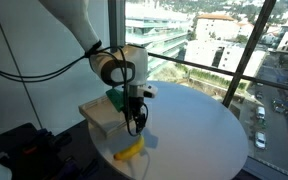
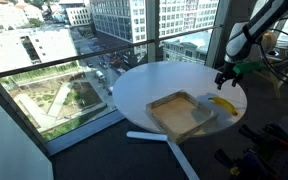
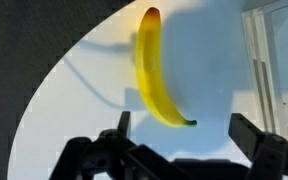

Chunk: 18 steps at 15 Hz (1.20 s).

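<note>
Yellow banana [image 3: 156, 75] lies just under the tool [image 3: 180, 124], jaws spread wide, holding nothing

Bare table [image 1: 199, 125] open beyond the banana [image 3: 162, 75], nothing between it and the gripper [image 3: 181, 128] above. Tray [image 3: 259, 50] wall standing near on one flank, narrowing passage there; table edge close on the opposite flank. Window glass [image 1: 214, 40] well apart behind.

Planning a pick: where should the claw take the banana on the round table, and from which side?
Probably the thick middle of the banana, from straight above, closing across its width. It lies flat on the table with both long sides free, and its ends taper. The claw is open.
</note>
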Each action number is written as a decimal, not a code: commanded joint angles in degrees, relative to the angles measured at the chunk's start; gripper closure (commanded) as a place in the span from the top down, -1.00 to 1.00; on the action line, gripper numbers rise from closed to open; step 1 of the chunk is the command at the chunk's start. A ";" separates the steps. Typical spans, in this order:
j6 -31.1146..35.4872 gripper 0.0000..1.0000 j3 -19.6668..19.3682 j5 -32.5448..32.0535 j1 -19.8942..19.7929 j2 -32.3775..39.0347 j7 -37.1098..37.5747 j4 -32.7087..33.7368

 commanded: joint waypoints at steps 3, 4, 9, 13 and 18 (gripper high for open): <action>3.03 1.00 -1.17 -2.44 0.66 2.09 3.20 -0.83; 3.15 1.00 -1.34 -2.38 0.60 2.58 3.26 -0.77; 2.62 1.00 -2.45 -2.00 0.21 4.94 3.26 -0.32; 2.96 1.00 -3.46 -2.27 0.33 6.58 3.46 0.00; 4.08 1.00 -3.77 -2.07 0.28 8.01 3.09 0.33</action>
